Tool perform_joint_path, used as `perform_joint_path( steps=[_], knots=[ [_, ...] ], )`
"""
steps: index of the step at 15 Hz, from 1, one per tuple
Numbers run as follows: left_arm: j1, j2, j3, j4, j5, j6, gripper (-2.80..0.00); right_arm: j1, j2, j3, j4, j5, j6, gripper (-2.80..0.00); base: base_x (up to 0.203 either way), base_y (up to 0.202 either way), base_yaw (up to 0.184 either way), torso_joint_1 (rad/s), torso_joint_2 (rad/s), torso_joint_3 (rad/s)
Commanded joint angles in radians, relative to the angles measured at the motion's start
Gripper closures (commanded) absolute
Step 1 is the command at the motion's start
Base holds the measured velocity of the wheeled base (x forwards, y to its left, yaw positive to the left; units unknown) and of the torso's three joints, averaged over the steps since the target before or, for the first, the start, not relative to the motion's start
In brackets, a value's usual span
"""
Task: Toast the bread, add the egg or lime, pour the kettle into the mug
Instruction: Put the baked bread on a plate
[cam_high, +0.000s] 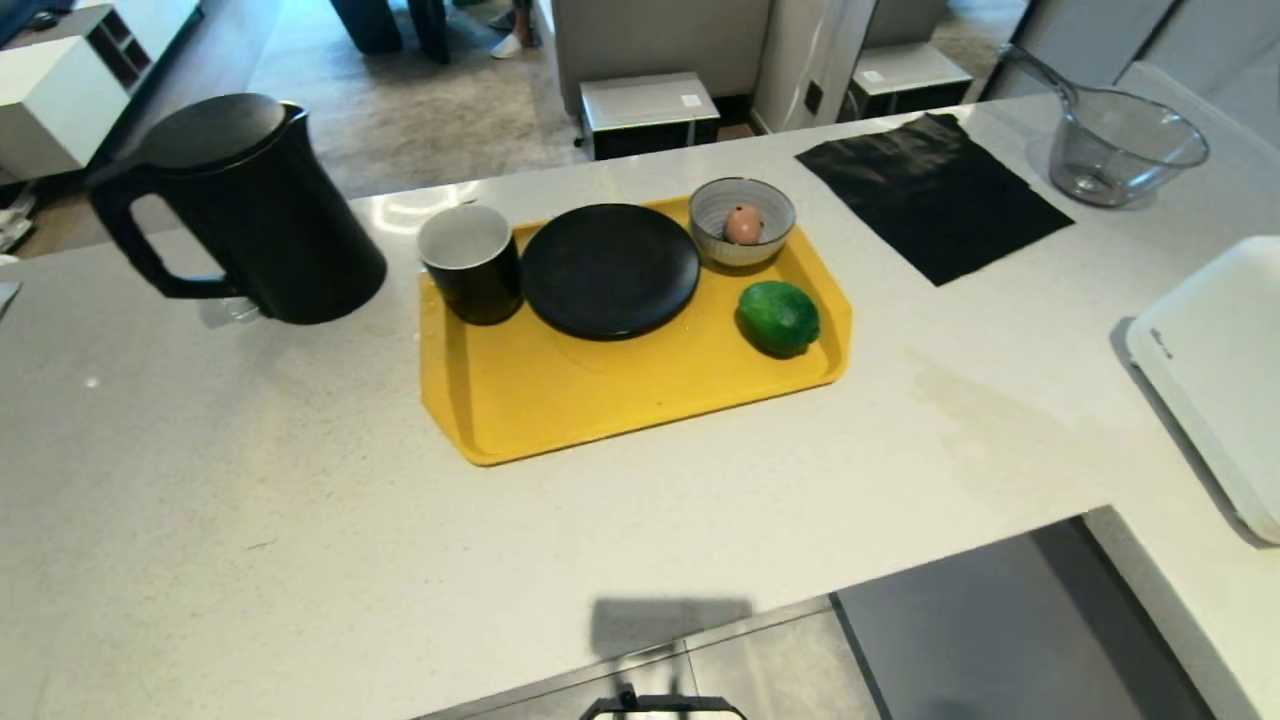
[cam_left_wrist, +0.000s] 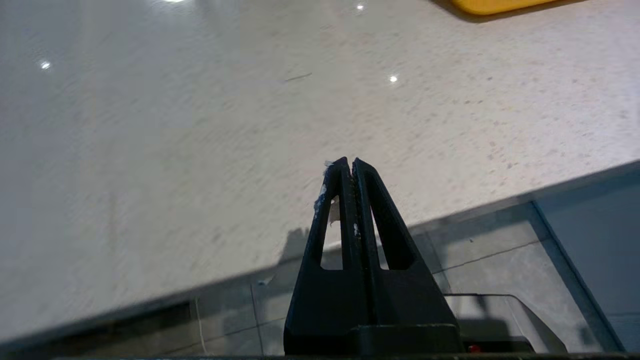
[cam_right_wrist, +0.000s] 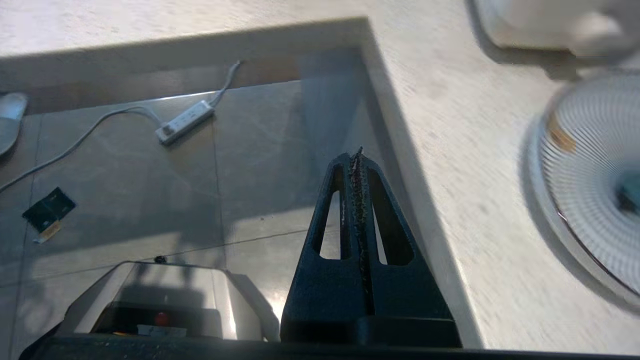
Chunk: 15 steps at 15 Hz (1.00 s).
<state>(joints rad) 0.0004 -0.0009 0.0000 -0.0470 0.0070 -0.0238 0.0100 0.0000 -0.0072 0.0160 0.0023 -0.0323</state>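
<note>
Both the left gripper (cam_left_wrist: 349, 165) and right gripper (cam_right_wrist: 357, 155) hang clenched and empty above the counter (cam_high: 250, 480); no bread's visible, so I'd find it first.

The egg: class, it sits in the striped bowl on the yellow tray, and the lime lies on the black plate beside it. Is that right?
Not quite. The egg is in the striped bowl on the yellow tray, but the lime lies on the tray itself, apart from the empty black plate. The head view shows it.
</note>
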Motion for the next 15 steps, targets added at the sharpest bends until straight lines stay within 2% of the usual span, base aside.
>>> perform_joint_path(
  steps=[1,8,15],
  knots=[
    [0.001,-0.001,0.017,-0.001,0.001,-0.001,0.00,0.001,0.002,0.000,-0.001,0.001,0.000,0.00,0.000,0.009,-0.172,0.002,0.00,0.000],
    [0.001,-0.001,0.017,-0.001,0.001,0.001,0.00,0.000,0.002,0.001,0.000,0.004,-0.008,0.00,0.001,0.008,-0.165,0.001,0.00,0.003],
    [0.001,-0.001,0.017,-0.001,0.001,-0.001,0.00,0.000,0.002,-0.031,0.012,0.008,-0.054,0.00,0.000,0.000,-0.011,0.000,0.00,0.000]
  ],
)
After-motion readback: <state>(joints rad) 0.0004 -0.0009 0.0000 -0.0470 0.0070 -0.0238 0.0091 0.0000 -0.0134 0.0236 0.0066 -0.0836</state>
